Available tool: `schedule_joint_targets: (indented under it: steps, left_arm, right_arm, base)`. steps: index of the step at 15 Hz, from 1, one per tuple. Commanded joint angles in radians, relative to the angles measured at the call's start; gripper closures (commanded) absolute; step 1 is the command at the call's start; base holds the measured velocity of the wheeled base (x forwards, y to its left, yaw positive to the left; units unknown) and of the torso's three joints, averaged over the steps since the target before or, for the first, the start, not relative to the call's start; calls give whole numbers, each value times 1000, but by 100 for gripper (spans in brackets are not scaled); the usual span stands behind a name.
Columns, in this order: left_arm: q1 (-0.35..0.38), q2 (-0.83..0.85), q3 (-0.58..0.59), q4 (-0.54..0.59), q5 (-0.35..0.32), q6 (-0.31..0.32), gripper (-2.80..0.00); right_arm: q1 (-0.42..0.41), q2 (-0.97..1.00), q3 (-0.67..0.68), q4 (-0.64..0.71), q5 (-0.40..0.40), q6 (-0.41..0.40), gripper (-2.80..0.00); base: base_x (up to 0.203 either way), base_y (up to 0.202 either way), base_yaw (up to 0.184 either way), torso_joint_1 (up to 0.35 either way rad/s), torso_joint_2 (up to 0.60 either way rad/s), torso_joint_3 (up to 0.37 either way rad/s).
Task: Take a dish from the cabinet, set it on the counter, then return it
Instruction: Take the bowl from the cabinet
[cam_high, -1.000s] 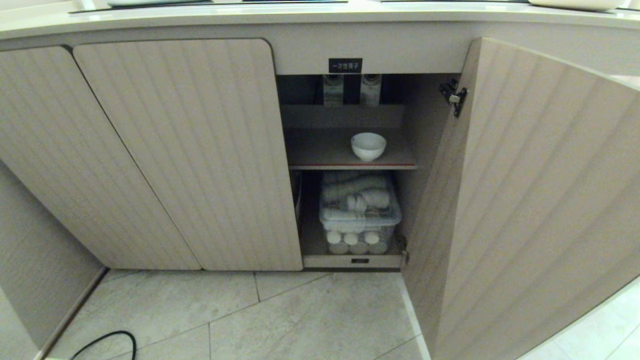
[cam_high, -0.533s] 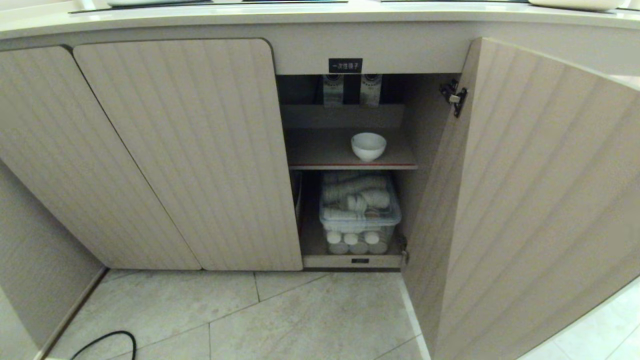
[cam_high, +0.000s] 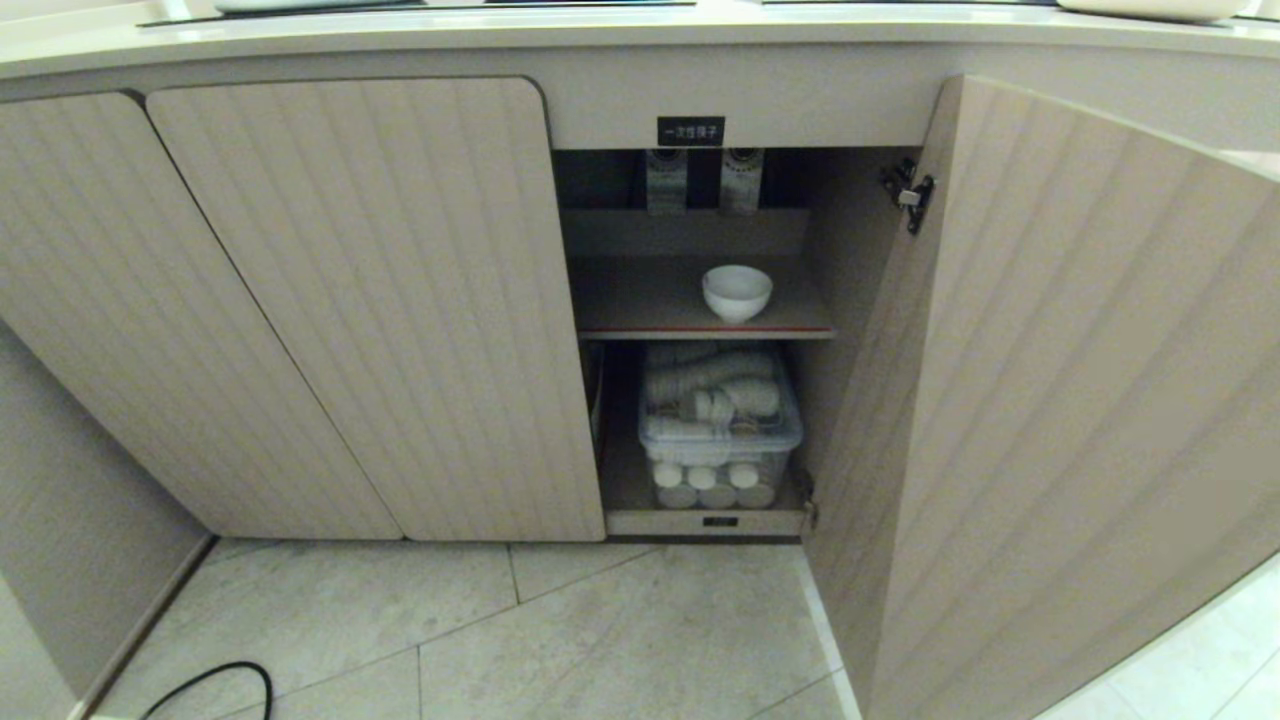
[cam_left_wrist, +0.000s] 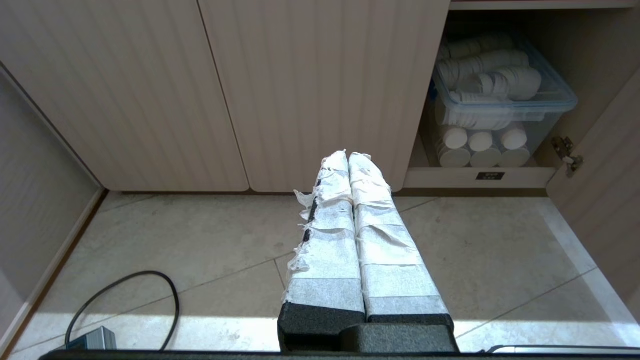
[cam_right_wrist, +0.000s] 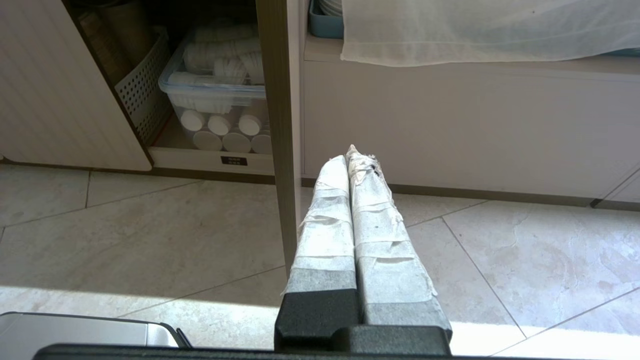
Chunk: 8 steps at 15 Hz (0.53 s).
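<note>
Bowl (cam_high: 737, 291) sits upright on upper shelf (cam_high: 650, 305), right of centre, cabinet door (cam_high: 1050, 400) open. Left gripper (cam_left_wrist: 348, 156) and right gripper (cam_right_wrist: 351, 151) clenched empty, well above floor. Advise: open jaws first, approach rim level, clear door edge.

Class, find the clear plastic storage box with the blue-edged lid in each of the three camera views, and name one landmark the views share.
Head view: clear plastic storage box sits on the cabinet's bottom level, below the shelf holding the white bowl.
Left wrist view: upper right, inside the open compartment.
Right wrist view: upper left, beside the open door's edge.
Shared landmark: the small black label on the cabinet's bottom rail.
</note>
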<state>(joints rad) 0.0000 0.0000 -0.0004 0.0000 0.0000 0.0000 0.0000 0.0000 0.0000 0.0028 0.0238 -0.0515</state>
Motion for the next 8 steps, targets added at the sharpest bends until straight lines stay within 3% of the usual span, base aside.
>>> schedule_joint_targets:
  steps: [1,8]
  left_arm:
    - [0,0,-1,0,0,-1,0]
    - [0,0,-1,0,0,0,0]
  right_arm:
    - [0,0,-1,0,1,-1,0]
    - [0,0,0,0,1,-1,0]
  base:
    - [0,0,0,0,0,0]
    - [0,0,0,0,0,0]
